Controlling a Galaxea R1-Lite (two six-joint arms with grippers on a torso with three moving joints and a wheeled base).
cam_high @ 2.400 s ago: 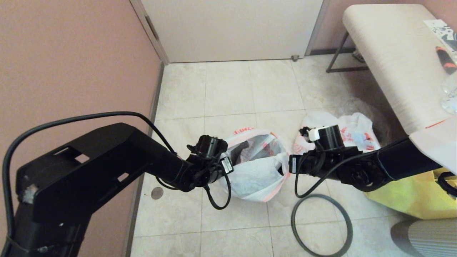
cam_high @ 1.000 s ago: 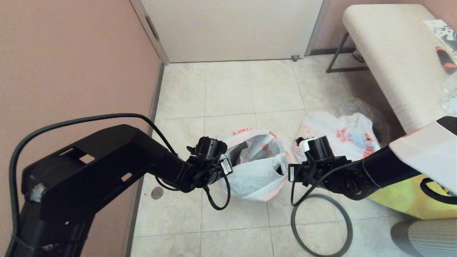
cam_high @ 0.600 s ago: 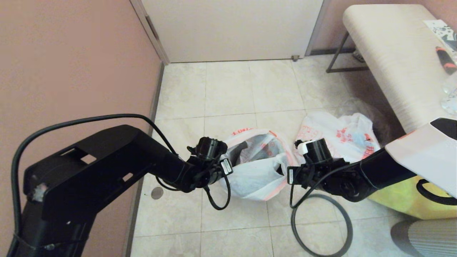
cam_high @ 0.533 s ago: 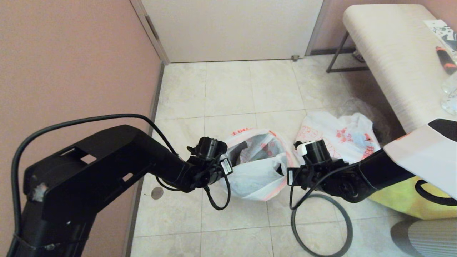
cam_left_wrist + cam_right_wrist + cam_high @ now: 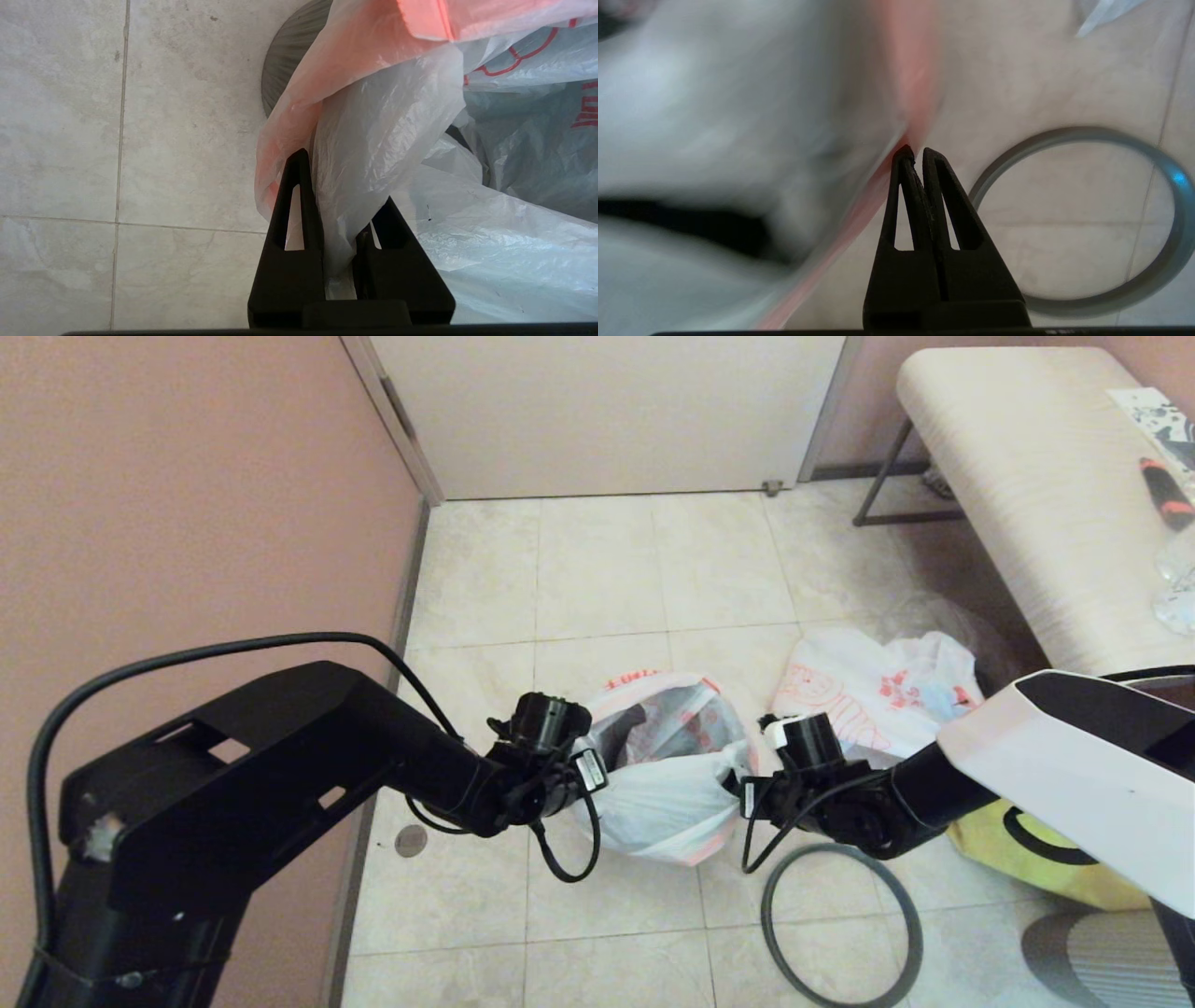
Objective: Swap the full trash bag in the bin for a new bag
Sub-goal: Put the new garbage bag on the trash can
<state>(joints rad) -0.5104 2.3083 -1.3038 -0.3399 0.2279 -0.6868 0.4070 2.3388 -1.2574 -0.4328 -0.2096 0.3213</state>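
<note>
Bin (image 5: 285,70), floor centre, new bag (image 5: 667,784) draped in; left gripper (image 5: 343,219) jaws pinching its left edge, right gripper (image 5: 915,156) jaws pressed together at right edge; full bag (image 5: 878,695) out, far right; hoop (image 5: 840,924) unfitted, near right

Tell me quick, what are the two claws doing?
Left gripper: shut on the new bag.
Right gripper: shut at the bag's orange edge; grip can't be told.
</note>
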